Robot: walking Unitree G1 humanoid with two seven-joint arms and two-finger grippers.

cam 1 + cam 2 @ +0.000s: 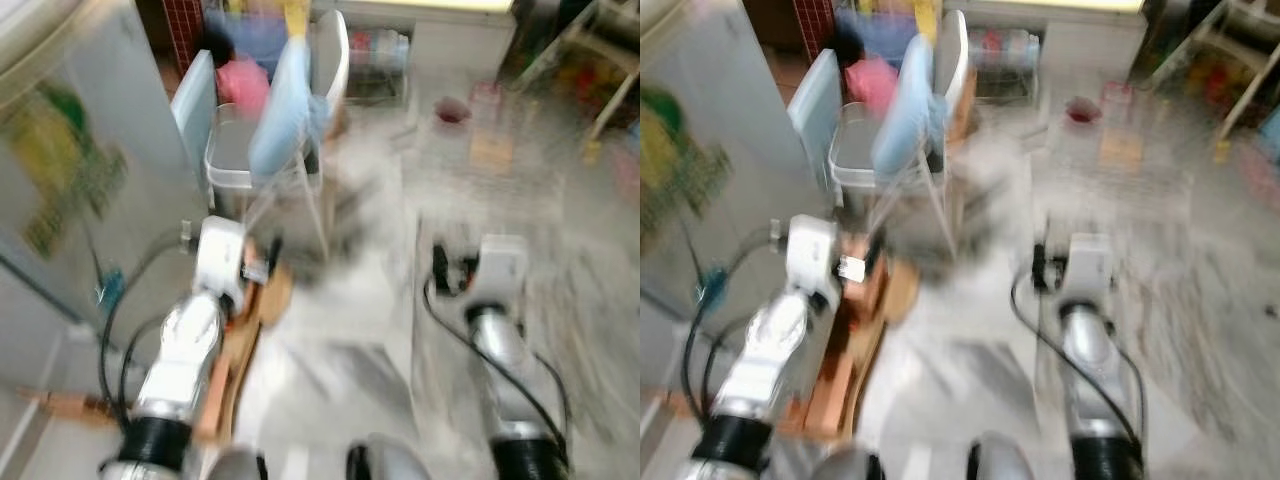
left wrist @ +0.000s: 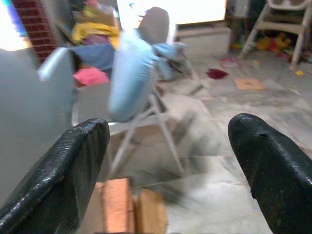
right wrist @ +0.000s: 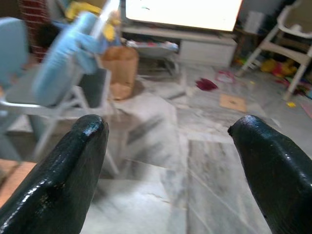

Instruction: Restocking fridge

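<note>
Picture: the head views are smeared, so I think the robot is walking or turning right now

Fridge: the big grey fridge (image 1: pixel 70 170) stands on the robot's left, door shut, with a green picture on its side; this is the thing the job is about

Food to put in: I cannot see any food or bottle held or waiting, so the stocking has likely not begun

Left claw: the left claw (image 2: pixel 168 170) is open wide with nothing in it, its two black fingers (image 2: pixel 63 170) far apart, held out low in front of the body, I think so it is ready to grab

Right claw: the right claw (image 3: pixel 170 165) is open wide and empty too, held out the same way over the floor

Chair: a white folding chair (image 1: pixel 300 130) stands ahead, with a pale blue cushion (image 1: pixel 282 105) leaning on it

Floor: the grey marble floor (image 1: pixel 480 170) has small bits lying on it, a red thing (image 1: pixel 452 110) and a tan square (image 1: pixel 492 152) far off

Wood: orange-brown wooden pieces (image 2: pixel 117 204) lie low near the left arm; too blurry to tell what they are

Watch out: the chair is near the path, so a wide arm could bump it
</note>
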